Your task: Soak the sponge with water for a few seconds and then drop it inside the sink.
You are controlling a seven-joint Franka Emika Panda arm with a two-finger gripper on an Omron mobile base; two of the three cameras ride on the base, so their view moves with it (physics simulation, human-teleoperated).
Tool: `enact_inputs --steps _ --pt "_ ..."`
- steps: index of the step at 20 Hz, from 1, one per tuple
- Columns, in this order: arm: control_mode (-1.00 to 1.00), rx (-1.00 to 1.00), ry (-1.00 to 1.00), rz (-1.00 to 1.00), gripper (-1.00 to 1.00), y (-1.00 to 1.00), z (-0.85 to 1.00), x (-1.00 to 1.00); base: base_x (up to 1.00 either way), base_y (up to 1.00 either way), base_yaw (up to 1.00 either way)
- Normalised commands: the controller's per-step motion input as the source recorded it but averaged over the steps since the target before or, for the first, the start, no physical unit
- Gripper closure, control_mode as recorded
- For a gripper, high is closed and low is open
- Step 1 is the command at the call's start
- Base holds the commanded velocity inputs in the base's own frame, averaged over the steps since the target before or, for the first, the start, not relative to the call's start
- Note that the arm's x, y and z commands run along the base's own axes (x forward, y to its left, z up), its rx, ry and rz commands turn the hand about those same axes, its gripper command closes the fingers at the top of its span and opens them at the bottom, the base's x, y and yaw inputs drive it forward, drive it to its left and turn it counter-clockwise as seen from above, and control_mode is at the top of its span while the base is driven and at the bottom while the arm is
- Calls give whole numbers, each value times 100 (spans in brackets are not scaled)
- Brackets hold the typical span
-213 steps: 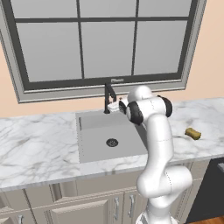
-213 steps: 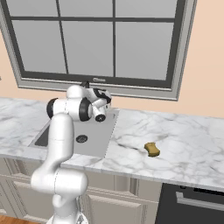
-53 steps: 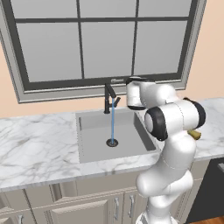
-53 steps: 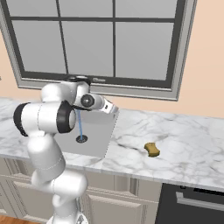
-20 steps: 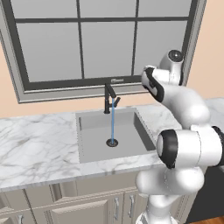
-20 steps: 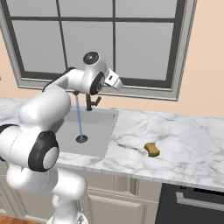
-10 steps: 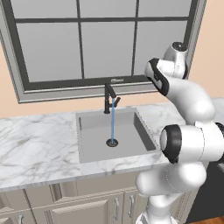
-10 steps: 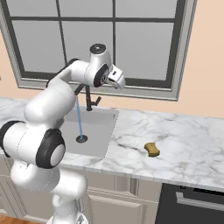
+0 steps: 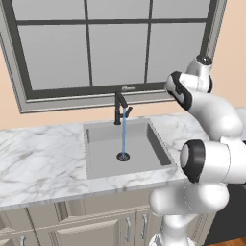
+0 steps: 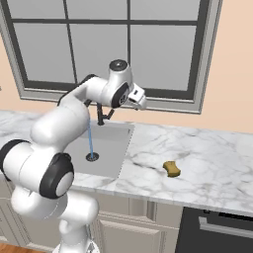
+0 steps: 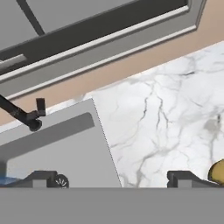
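The sponge [image 10: 171,168], small, yellow and olive-brown, lies on the white marble counter to the right of the sink [image 10: 111,143]. It peeks in at the lower right edge of the hand view [image 11: 217,171]. My gripper [image 10: 140,100] hangs high above the counter just right of the basin, open, with nothing between its fingertips [image 11: 180,176]. The grey sink [image 9: 103,153] has a black faucet [image 9: 118,107], and a thin blue stream of water [image 9: 123,132] runs down to the drain [image 9: 123,156]. In the hand view the sink [image 11: 57,144] and the faucet [image 11: 27,115] lie to the left.
A large grey-framed window [image 9: 110,48] runs along the wall behind the sink. White marble counter [image 10: 207,153] stretches right of the basin, with a dark appliance front [image 10: 217,232] below it. Cabinet doors [image 9: 96,226] sit under the sink.
The hand has swung a little further to the right, away from the faucet and over the counter beside the basin. The water keeps running and the sponge has not moved.
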Motion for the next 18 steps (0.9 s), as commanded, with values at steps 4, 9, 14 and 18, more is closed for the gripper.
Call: enact_inputs --steps 4,9,14,18 --pt "-100 -1 17 0 -100 -31 -13 -1 0 0 0" --pt "-100 0 26 2 -100 -51 -13 0 0 0 0" --pt "-100 0 28 2 -100 -51 -19 -2 0 0 0" --pt "-100 0 27 2 -100 -42 -16 -5 0 0 0"
